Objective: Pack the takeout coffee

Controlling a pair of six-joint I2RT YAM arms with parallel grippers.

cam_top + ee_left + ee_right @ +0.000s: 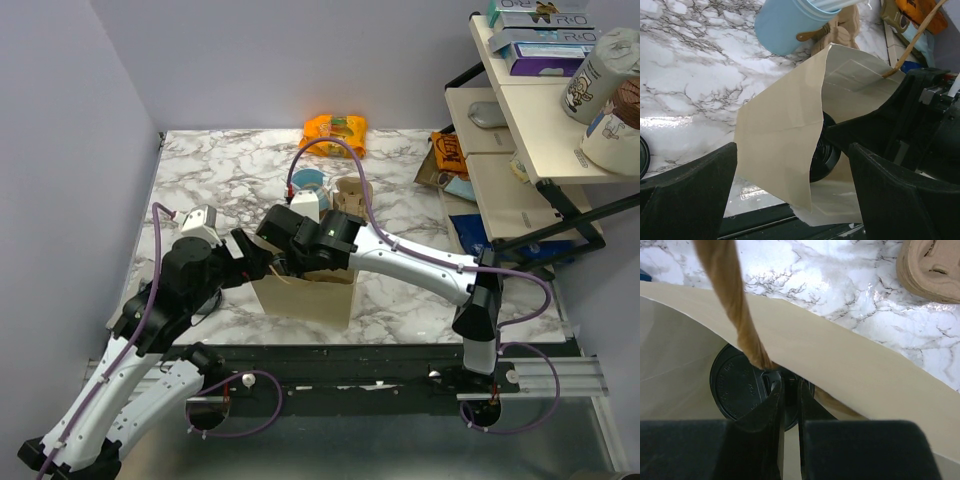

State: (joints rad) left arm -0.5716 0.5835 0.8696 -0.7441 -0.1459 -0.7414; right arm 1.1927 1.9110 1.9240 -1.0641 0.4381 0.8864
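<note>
While the big marble desk (200,170) lies under it all, the tan paper bag (785,130) stands open on it, near my 2 arms. My left hand (792,150) is spread as wide as it goes, with 1 finger on each side of the bag's wall, not squeezing it. My right hand (789,385) reaches into the bag. Its fingers are almost together, with the tips at the lid's edge, and I cannot tell if it grips. The takeout coffee (737,385) sits inside the bag, its black lid showing.
</note>
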